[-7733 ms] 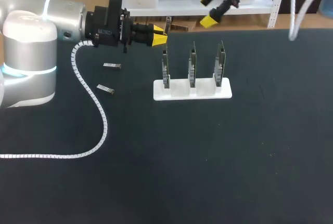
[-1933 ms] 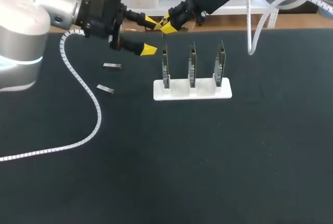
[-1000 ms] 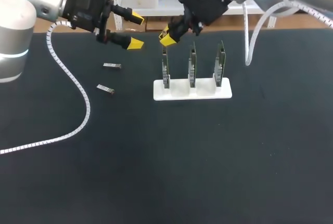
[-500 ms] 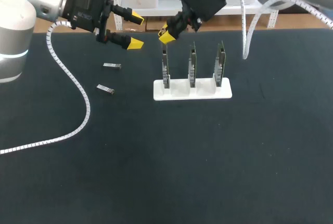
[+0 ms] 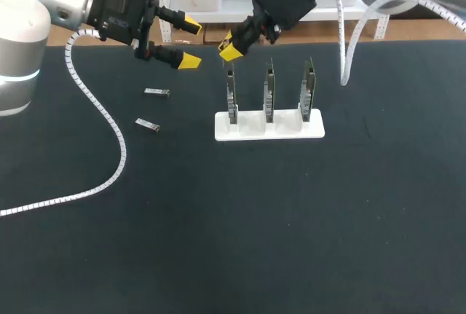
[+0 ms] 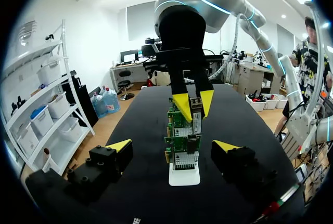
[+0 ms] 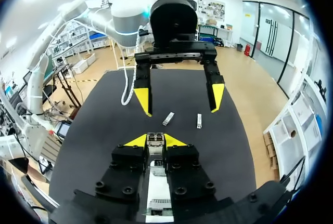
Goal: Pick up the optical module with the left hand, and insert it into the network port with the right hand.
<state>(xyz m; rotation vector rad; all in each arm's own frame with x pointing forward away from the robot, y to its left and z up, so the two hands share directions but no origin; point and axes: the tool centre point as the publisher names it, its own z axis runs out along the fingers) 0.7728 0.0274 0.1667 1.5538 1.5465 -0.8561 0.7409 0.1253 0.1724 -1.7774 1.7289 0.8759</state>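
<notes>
Hovering pre-insert: right jaws clamped on optical module (image 7: pixel 156 140), just above leftmost board (image 5: pixel 231 95) in white rack (image 5: pixel 280 130). Left jaws open, empty, off to side. Next, likely: align module with network port (image 6: pixel 183 159), push straight in.

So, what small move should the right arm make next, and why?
Probably lower the right claw slowly toward the left board. It is shut on the module and hangs just above that board, while the left claw is open and apart.
</notes>
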